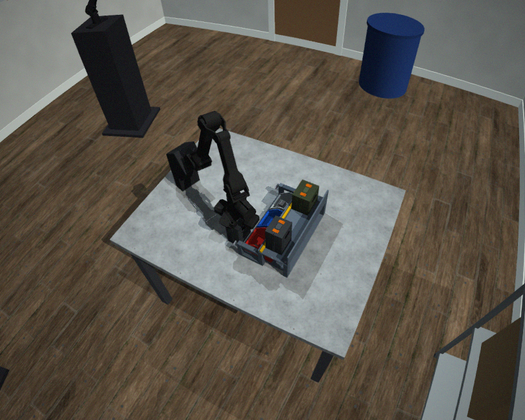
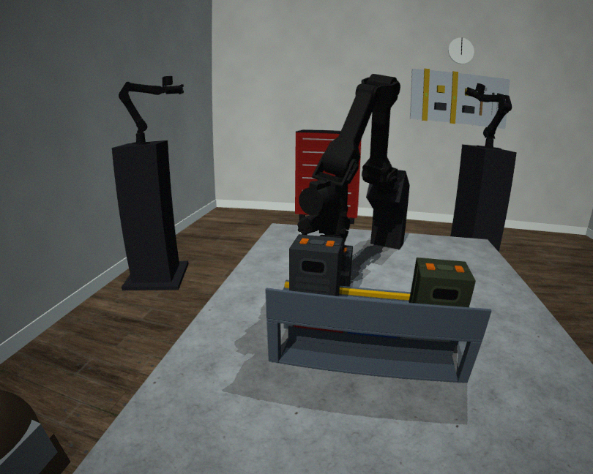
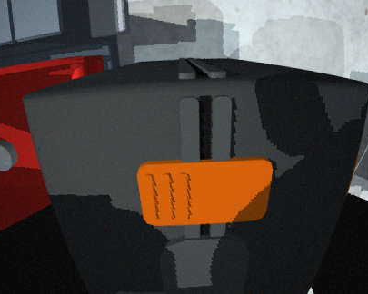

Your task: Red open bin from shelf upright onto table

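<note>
My fingers: dark shapes at both lower corners of the wrist view, standing wide apart and clamped on the two sides of the dark grey case.
My gripper point(image 1: 236, 225): low at the front of the shelf, at its end near the red bin.
Dark grey case point(image 3: 193, 181): it fills the wrist view between my fingers, with two orange latches on its lid; it is outside the shelf, in front of the red bin, and is not the dark case in the shelf.
Red bin point(image 3: 24, 132): not in my grip; it sits in the shelf just beside the dark grey case, at my left in the wrist view, with a grey round part point(image 3: 1, 154) inside.
Blue bin point(image 1: 267, 218): next to the red bin, further along the shelf.
Shelf point(image 2: 378, 316): grey, standing on the table point(image 1: 186, 244).
Yellow bar point(image 2: 373, 292): it runs along the shelf between the two cases there.
Green case point(image 1: 304, 195): upright at the far end of the shelf, well apart from my gripper.
</note>
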`<action>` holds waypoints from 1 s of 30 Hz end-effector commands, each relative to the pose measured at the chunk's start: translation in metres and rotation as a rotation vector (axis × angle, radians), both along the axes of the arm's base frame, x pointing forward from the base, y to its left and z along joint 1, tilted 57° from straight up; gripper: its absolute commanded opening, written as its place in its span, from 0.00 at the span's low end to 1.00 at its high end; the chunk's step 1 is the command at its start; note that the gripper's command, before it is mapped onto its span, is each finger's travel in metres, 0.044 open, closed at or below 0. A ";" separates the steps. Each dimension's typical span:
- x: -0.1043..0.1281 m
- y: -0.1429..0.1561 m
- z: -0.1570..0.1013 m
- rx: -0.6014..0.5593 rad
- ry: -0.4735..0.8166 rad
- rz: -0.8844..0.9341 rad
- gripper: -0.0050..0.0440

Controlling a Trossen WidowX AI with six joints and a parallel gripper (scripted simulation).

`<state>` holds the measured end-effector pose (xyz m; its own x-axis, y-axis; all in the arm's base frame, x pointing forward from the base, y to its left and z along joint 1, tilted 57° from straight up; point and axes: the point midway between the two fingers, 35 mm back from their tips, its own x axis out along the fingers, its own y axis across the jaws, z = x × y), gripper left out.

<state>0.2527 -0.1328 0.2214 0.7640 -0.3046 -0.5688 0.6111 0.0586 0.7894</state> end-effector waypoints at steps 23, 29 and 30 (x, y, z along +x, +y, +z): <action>-0.014 0.006 0.016 -0.027 -0.043 -0.004 0.10; -0.014 0.006 0.016 -0.027 -0.043 -0.004 0.10; -0.012 0.004 0.012 -0.013 -0.023 -0.006 0.10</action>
